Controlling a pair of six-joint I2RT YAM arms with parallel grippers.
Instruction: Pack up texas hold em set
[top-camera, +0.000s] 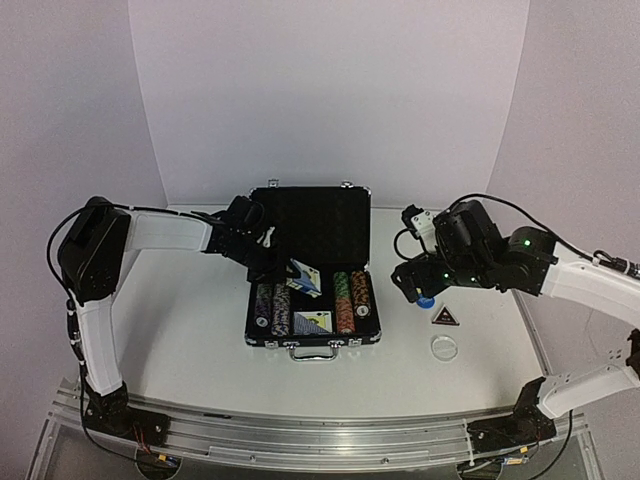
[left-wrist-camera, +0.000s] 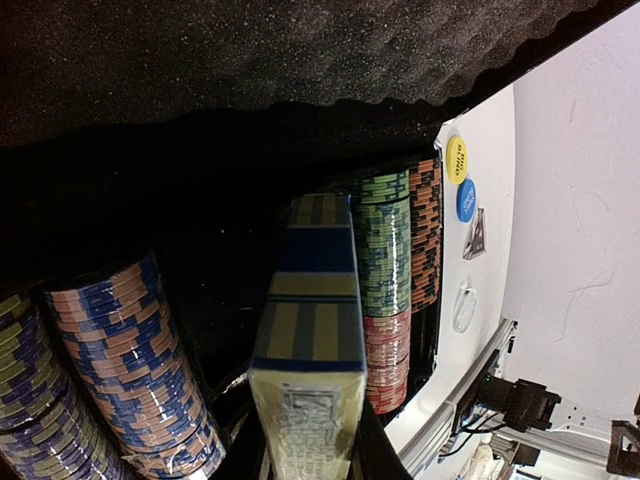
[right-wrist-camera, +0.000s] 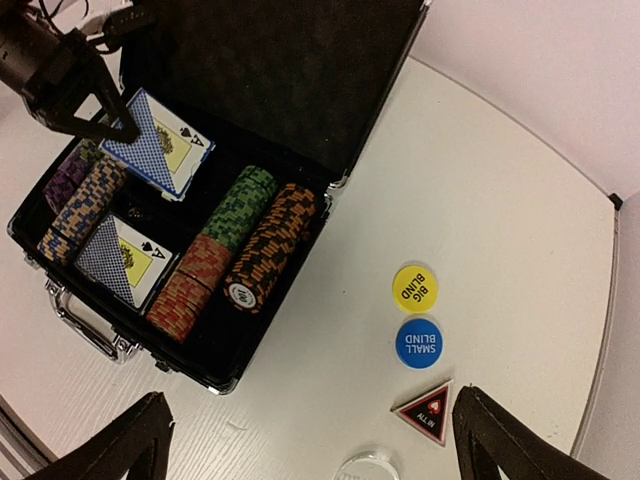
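Over the open briefcase (right-wrist-camera: 280, 70), left fingers (left-wrist-camera: 375, 460) clamp a card deck (right-wrist-camera: 160, 145); right fingers (right-wrist-camera: 130, 440) gape over the table (right-wrist-camera: 500, 180).

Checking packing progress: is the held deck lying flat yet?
No: the deck tilts over the briefcase, clamped by the left gripper, not lying flat.

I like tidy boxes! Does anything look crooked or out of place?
Yes. One blue-backed card deck hangs tilted over the open black briefcase, pinched in the left tool, while the other deck lies flat inside.
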